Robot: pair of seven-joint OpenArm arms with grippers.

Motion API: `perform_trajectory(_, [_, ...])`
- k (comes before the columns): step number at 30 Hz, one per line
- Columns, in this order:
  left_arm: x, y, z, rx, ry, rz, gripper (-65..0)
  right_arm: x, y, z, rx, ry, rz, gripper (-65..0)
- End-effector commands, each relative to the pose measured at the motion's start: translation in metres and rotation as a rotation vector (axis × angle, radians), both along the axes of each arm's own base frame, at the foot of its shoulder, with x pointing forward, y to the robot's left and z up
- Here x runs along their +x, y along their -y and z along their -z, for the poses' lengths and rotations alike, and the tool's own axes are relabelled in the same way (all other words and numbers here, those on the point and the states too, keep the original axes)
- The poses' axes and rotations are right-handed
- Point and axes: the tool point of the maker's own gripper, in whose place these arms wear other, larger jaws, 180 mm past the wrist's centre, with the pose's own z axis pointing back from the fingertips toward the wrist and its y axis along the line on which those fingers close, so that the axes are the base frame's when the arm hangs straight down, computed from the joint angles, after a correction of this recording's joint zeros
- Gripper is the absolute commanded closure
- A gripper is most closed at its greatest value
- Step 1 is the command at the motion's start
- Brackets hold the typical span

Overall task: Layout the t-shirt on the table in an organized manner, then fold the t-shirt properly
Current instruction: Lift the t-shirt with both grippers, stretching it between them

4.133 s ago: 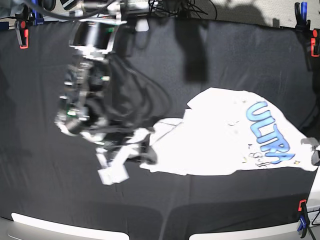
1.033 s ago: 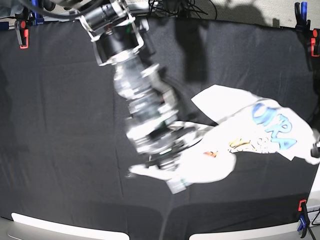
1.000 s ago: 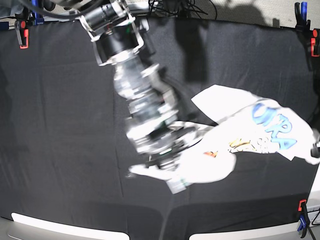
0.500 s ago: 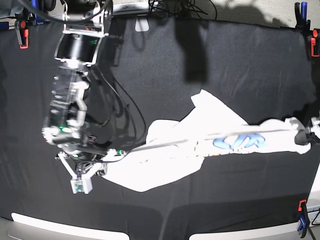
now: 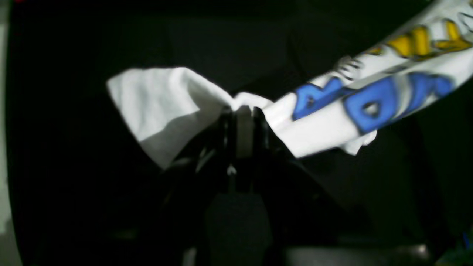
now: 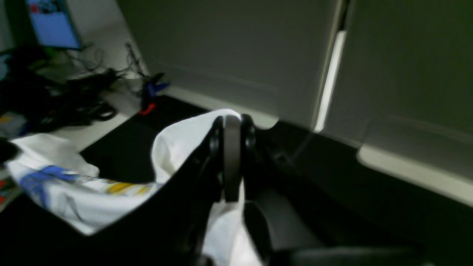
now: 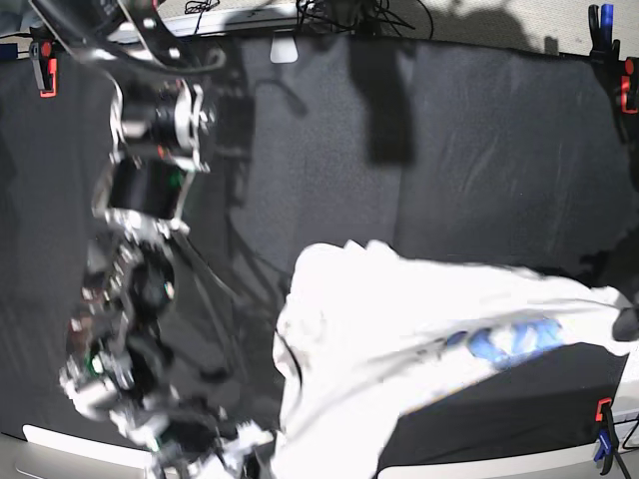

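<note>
Black cloth table, t-shirt stretched above it between both arms. Left gripper pinches one white edge; right gripper pinches another.

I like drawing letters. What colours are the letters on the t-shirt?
Blue and yellow letters on the white t-shirt, clearest in the left wrist view.

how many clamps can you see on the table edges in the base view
4: a red clamp far left, a blue clamp and red clamp far right, one near right. Others may be hidden.
</note>
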Motion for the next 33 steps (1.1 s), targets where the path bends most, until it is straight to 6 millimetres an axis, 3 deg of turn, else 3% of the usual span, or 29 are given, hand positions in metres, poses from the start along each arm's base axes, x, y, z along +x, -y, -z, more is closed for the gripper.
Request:
perform_trajectory(1, [-0.001, -0.007, -0.015, 0.010, 0.028, -0.002, 0.0, 0.003, -0.004, -0.035, 0.030, 0.096, -0.004, 0.0])
perform_trajectory(5, [-0.029, 0.007, 0.018, -0.083, -0.070, 0.040, 0.0, 0.015, -0.018, -0.036, 0.052, 0.069, -0.025, 0.0])
perform_trajectory(9, [-0.066, 0.037, 0.045, -0.277, -0.161, 0.118, 0.0, 0.033, -0.036, -0.020, 0.083, -0.016, -0.065, 0.0])
perform_trajectory(11, [-0.084, 0.046, 0.067, -0.292, -0.237, 0.135, 0.0, 0.042, -0.045, -0.012, 0.093, -0.063, -0.086, 0.0])
perform_trajectory(17, [-0.101, 0.088, 0.086, -0.378, -0.255, 0.177, 0.0, 0.059, -0.059, 0.000, 0.102, -0.148, -0.121, 0.0])
perform_trajectory(21, [-0.098, 0.129, 0.068, -0.433, -0.162, 0.238, 0.0, 0.058, -0.071, -0.006, 0.115, -0.147, -0.143, 0.0])
perform_trajectory(28, [-0.104, 0.206, 0.002, -0.485, 0.118, 0.389, 0.0, 0.051, -0.085, -0.007, 0.086, -0.126, -0.199, 0.0])
perform_trajectory(33, [-0.112, 0.238, -0.027, -0.529, 0.249, 0.438, 0.0, 0.052, -0.085, -0.010, 0.096, -0.113, -0.198, 0.0])
